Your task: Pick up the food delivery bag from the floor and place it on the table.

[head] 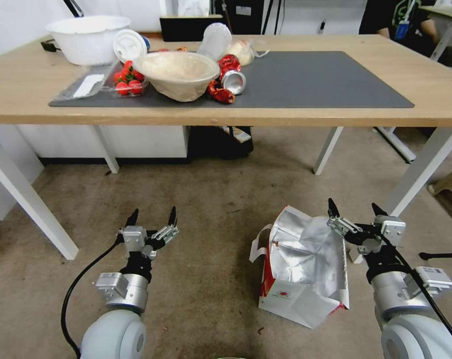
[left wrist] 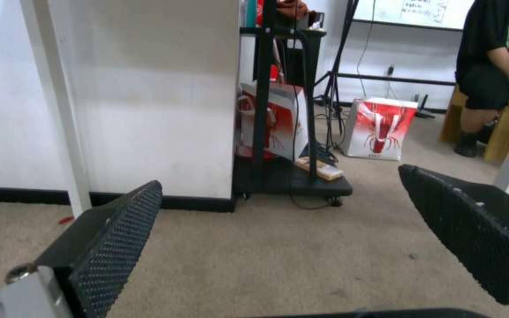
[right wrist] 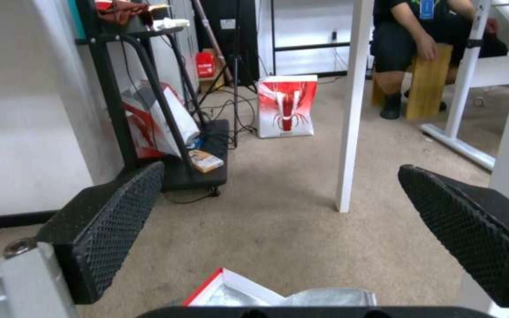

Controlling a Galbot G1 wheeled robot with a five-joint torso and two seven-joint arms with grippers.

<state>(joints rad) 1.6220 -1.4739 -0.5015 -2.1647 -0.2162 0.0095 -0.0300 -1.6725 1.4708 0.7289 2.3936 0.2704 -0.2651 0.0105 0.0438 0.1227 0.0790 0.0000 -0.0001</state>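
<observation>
Beige carpet runs under the table (head: 335, 107), whose dark mat (head: 310, 80) carries bowls, strawberries, a red can and red crayfish at its left end. I see the food delivery bag (head: 303, 279) on the floor in front of the table, mouth gaping, foil lining showing, and it seems to be upright rather than slumped. My right gripper (head: 356, 210) hangs just above the bag's far right corner, fingers spread wide, gripping nothing. My left gripper (head: 152, 216) sits well apart to the left over bare carpet, also wide and empty.
</observation>
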